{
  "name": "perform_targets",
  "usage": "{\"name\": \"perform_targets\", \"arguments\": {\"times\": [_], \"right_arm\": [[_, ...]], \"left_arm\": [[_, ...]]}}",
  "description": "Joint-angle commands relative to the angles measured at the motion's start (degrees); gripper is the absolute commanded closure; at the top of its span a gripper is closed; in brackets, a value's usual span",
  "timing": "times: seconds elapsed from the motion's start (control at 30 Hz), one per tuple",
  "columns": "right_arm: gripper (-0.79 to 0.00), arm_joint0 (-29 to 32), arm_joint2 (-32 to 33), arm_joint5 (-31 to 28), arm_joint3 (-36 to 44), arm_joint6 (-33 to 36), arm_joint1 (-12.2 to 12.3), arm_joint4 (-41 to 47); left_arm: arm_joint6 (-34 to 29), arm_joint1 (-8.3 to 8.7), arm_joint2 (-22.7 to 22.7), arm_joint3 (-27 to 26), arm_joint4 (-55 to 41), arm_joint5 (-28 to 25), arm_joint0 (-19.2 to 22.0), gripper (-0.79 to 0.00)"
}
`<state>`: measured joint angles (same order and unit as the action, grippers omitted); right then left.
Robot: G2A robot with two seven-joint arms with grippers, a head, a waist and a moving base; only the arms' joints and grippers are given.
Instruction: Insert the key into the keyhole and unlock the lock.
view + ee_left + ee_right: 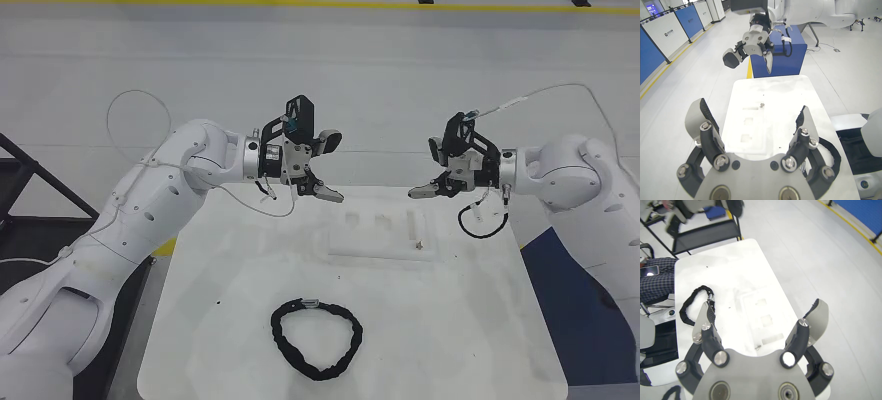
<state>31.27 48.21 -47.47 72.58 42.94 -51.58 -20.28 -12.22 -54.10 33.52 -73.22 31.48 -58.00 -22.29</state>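
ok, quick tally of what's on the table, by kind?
Lock: 1
Key: 1
Tray: 1
Total: 3

Right of centre in the top view, the key point(420, 241) is showing as a speck, its shape too small to tell. In the left wrist view, the left gripper point(752, 103) is covering most of the lock point(834, 157).
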Motion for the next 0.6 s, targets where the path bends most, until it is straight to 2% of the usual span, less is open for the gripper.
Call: {"name": "perform_targets", "arguments": {"times": [0.0,0.23,0.4,0.57], "right_arm": [[-0.785,0.92,0.11,5.33,0.96,2.44,0.18,1.61],[-0.785,5.64,0.61,21.57,3.72,10.19,0.98,3.62],[-0.785,8.60,0.18,31.43,4.94,11.99,1.09,1.39],[-0.785,10.20,-1.48,37.65,4.59,13.34,0.44,0.77]], "left_arm": [[0.00,0.00,0.00,0.00,0.00,0.00,0.00,-0.785],[0.00,0.00,0.00,0.00,0.00,0.00,0.00,-0.785],[0.00,0.00,0.00,0.00,0.00,0.00,0.00,-0.785],[0.00,0.00,0.00,0.00,0.00,0.00,0.00,-0.785]]}}
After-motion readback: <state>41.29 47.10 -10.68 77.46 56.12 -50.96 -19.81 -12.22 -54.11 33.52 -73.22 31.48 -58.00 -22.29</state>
